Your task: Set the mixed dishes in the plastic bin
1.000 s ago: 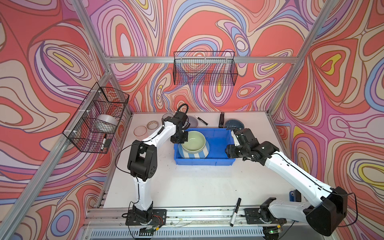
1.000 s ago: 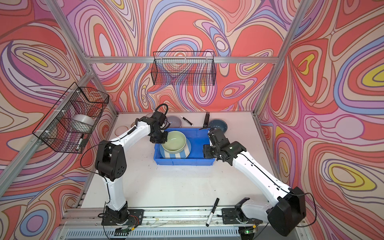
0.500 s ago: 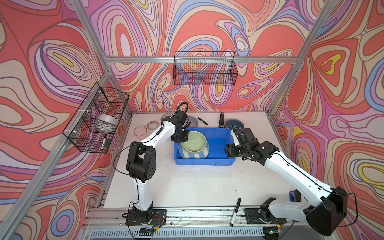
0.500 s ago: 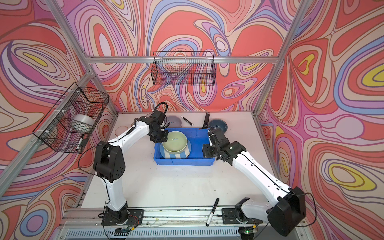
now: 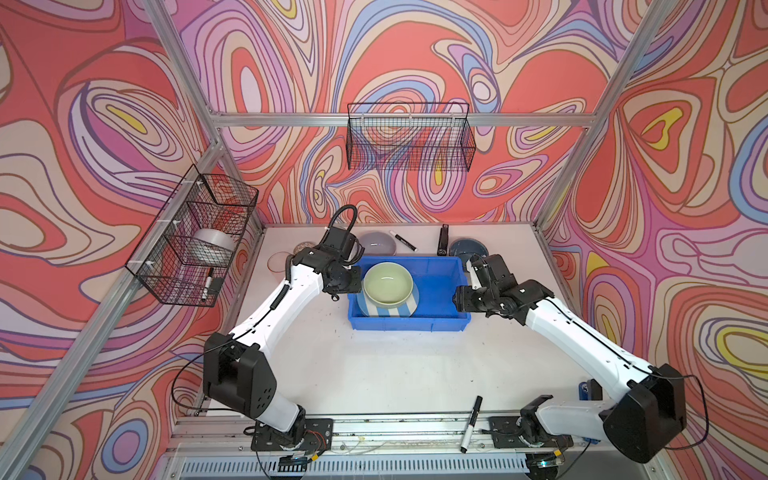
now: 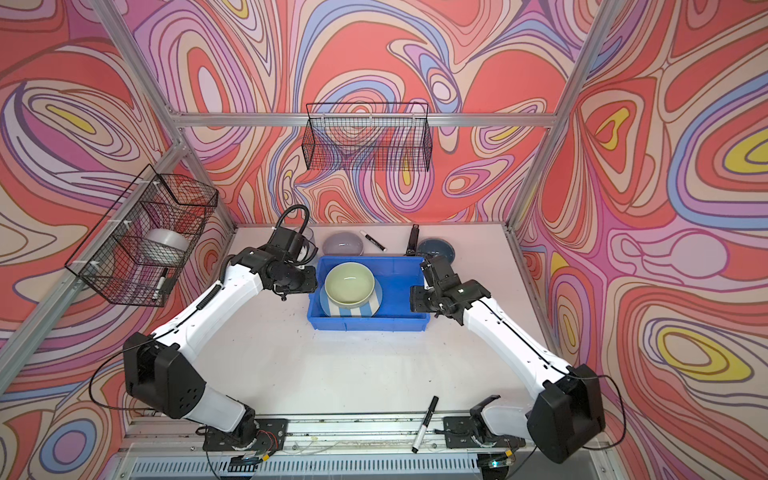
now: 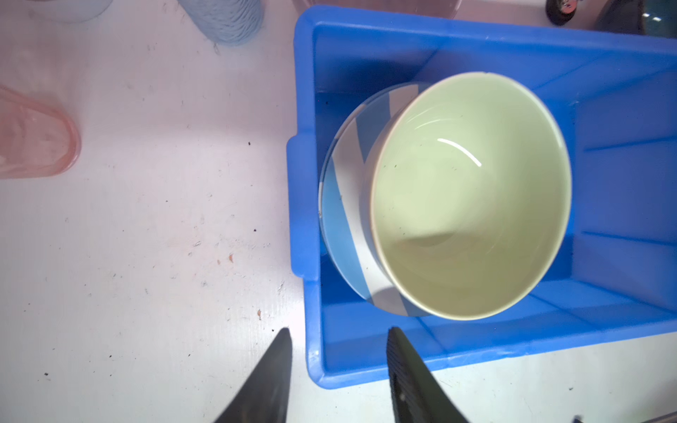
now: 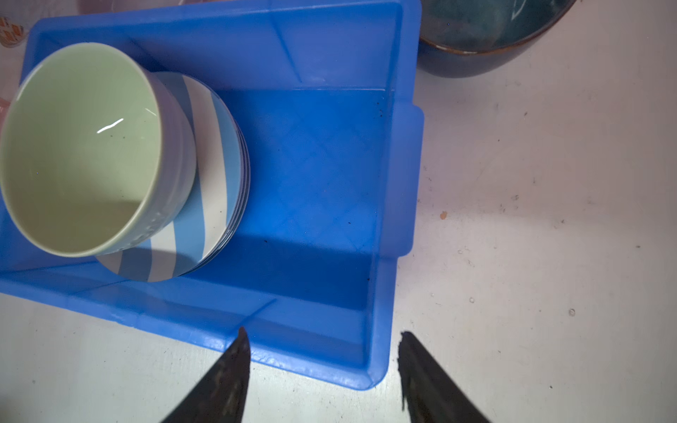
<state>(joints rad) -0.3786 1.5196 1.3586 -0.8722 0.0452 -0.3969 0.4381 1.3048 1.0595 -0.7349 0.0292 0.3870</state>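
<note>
The blue plastic bin (image 5: 409, 322) (image 6: 368, 323) stands mid-table. Inside it a green bowl (image 5: 388, 283) (image 7: 472, 197) (image 8: 78, 146) sits on a blue-white striped plate (image 5: 390, 311) (image 7: 348, 205) (image 8: 212, 164). My left gripper (image 7: 339, 331) (image 5: 353, 286) is open and empty, one finger outside the bin's left wall and one above its inside. My right gripper (image 8: 322, 333) (image 5: 459, 299) is open and empty over the bin's right front corner. A lavender bowl (image 5: 377, 243) and a dark blue bowl (image 5: 468, 248) (image 8: 487, 33) stand behind the bin. A pink tumbler (image 7: 33, 143) and a bluish tumbler (image 7: 230, 18) are left of it.
A black wire basket (image 5: 409, 141) hangs on the back wall. Another wire basket (image 5: 193, 237) on the left wall holds a white bowl (image 5: 212, 245). A marker (image 5: 402, 241) and a black item (image 5: 444, 239) lie behind the bin. Another marker (image 5: 471, 424) rests on the front rail.
My left gripper has gone from shut to open beside the green bowl, which stays on the striped plate. The right arm has hardly moved.
</note>
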